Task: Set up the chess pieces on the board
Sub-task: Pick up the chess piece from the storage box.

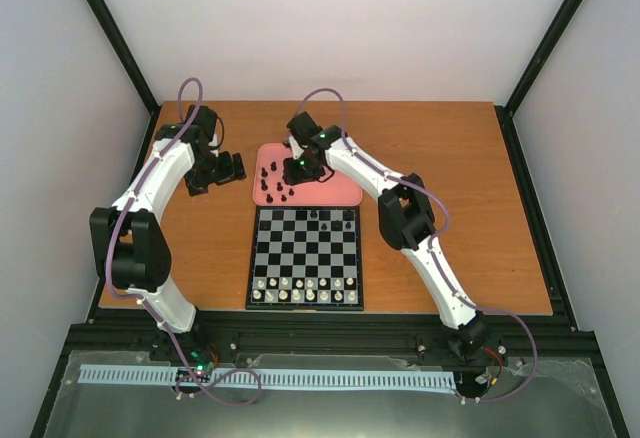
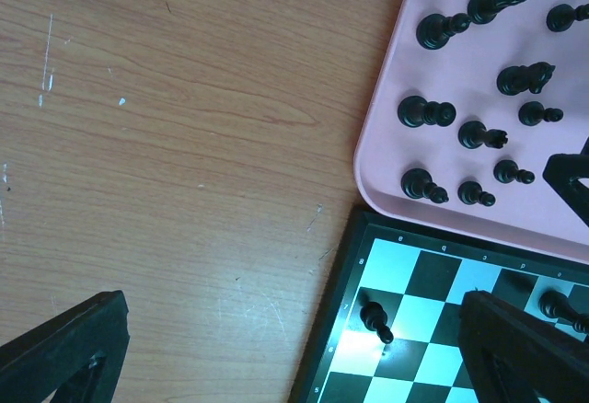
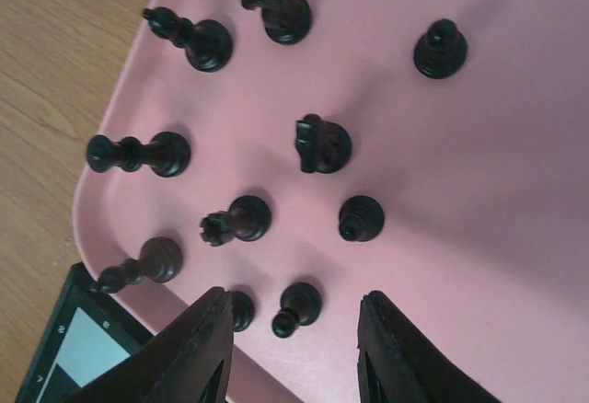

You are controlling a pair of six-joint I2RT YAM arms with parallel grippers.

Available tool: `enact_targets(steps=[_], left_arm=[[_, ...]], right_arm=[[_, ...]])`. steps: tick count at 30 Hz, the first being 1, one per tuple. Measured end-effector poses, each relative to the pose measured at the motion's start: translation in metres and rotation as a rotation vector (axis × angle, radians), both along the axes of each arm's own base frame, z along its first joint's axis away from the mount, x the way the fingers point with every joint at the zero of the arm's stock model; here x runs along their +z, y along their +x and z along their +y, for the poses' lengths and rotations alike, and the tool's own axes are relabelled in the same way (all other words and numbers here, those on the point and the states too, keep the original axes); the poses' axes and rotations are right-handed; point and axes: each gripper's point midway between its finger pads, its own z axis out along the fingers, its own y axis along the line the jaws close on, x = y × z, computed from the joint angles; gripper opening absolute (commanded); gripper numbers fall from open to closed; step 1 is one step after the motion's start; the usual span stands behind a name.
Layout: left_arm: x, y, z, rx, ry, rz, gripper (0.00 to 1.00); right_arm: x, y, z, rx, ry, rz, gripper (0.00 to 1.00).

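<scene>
Top view, arms: the left gripper (image 1: 225,170) hangs over the table (image 1: 450,208) just left of the pink tray (image 1: 340,196). The right gripper (image 1: 297,170) sits low over the tray, among the black chess pieces (image 1: 275,186).
Top view, board: the board (image 1: 300,253) lies just behind the right gripper, toward the bases, butted against the tray. White pieces (image 1: 305,293) fill its near rows, and a few black ones stand on its far rows.
Top view, room: wooden tabletop, pale walls, black frame posts.
Left wrist, hand: fingers (image 2: 64,352) spread wide with nothing between them; I judge it waits clear so the other arm can work.
Left wrist, beneath: scratched wood, and a board corner with two black pieces (image 2: 375,318) by the right finger.
Right wrist, hand: jaws partly spread, gripping nothing. A pawn (image 3: 296,306) stands just off the fingertips, between them, and is likely the next pick.
Right wrist, beyond: the other pieces stand apart on the smooth tray, leaving finger room.
</scene>
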Motion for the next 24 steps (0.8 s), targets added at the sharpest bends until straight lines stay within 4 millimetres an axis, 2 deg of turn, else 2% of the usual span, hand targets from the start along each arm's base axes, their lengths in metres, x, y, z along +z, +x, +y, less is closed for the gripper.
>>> enact_targets(steps=[5,13,17,24], left_arm=[[0.0,0.0,0.0,0.0,0.0,0.0,1.0],[0.0,0.0,0.0,0.0,0.001,0.0,1.0],[0.0,0.0,0.0,0.0,0.001,0.0,1.0],[0.0,0.0,0.0,0.0,0.001,0.0,1.0]], right_arm=[[0.001,-0.001,0.007,0.014,0.02,0.0,0.35],[-0.02,-0.005,0.01,0.021,0.0,0.027,0.33],[-0.021,-0.006,0.012,0.027,-0.002,0.027,0.28],[-0.02,-0.01,0.014,0.036,-0.006,0.03,0.26]])
